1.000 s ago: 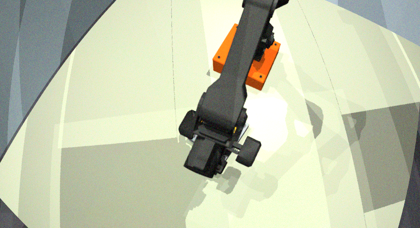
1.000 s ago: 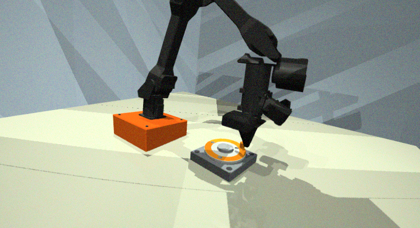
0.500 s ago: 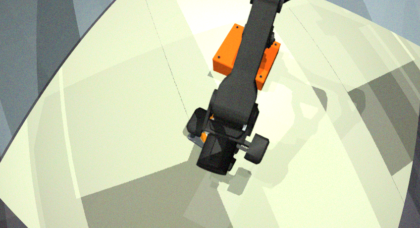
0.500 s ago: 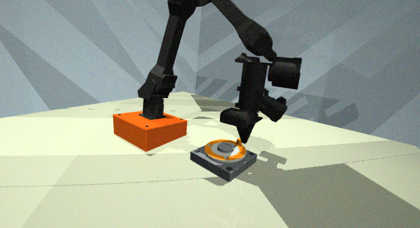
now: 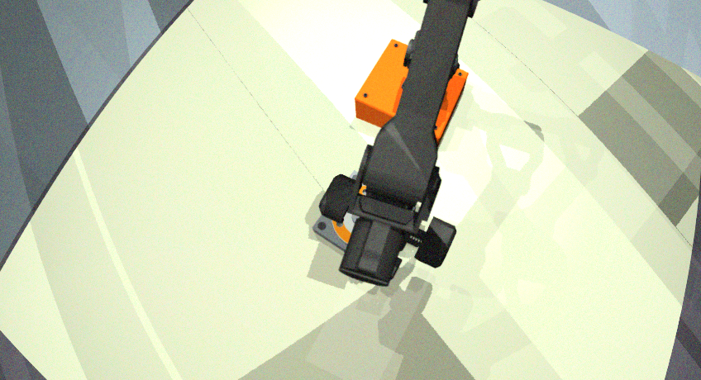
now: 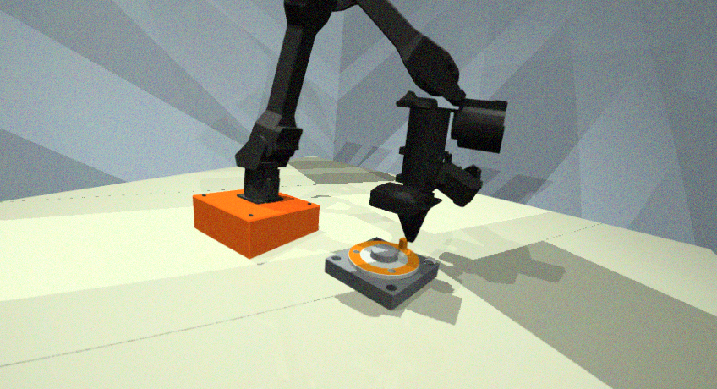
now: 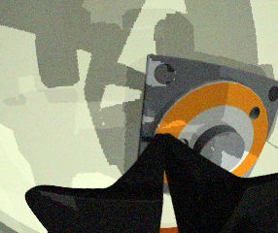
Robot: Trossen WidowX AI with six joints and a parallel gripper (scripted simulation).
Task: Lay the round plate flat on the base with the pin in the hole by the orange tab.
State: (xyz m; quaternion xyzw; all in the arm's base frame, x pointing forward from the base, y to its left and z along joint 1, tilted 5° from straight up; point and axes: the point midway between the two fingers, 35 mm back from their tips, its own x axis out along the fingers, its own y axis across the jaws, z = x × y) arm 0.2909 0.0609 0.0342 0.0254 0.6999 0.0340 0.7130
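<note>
The round plate [image 5: 339, 230] [image 6: 374, 271] [image 7: 226, 92], with an orange ring and pale middle, sits around the grey post [image 6: 384, 254] [image 7: 224, 146] on the square grey base [image 5: 324, 234] [image 6: 359, 284] [image 7: 154, 97]. Its orange tab [image 6: 402, 244] stands up at the rim on the far right side in the exterior view. My gripper [image 6: 411, 239] [image 7: 161, 140] is shut and empty, its tips just beside and above the tab. I cannot tell whether they touch it. The pin is not visible, and whether the plate lies flat is unclear. In the top view the arm hides most of the plate.
The arm's orange mounting block [image 5: 381, 81] [image 6: 221, 224] stands behind the base. The arm reaches over from it, with the wrist above the plate. Shadows of the arm fall on the pale table [image 5: 197, 179] [image 6: 176, 325].
</note>
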